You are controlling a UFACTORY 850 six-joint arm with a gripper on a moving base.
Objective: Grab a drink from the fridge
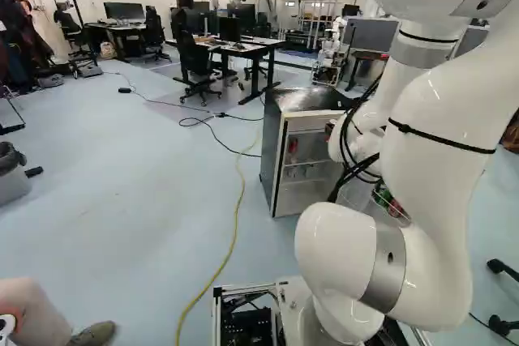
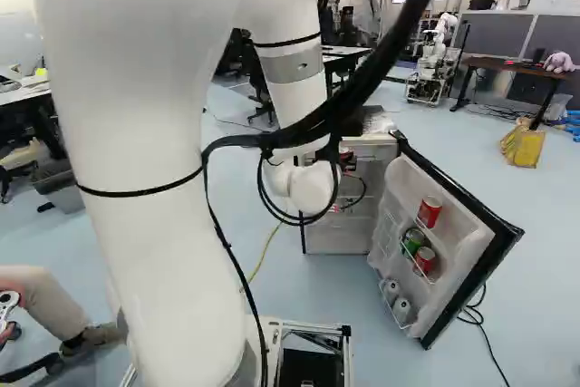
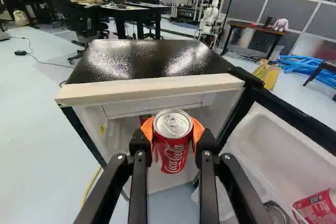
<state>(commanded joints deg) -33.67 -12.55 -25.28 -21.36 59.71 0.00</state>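
Black gripper held smooth, cylindrical red soda can, narrow-rimmed metal lid uppermost, pinched between curved orange pads. Can stood upright in grip, before open front of fridge: glossy, speckled black top, flat pale trim, moulded white inner door swung wide beside it.

Our arm, white, smooth and rounded.
We wear grey bands at the joints, thin black straps and looping black cables; our black fingers carry round pale screws and bright orange pads.
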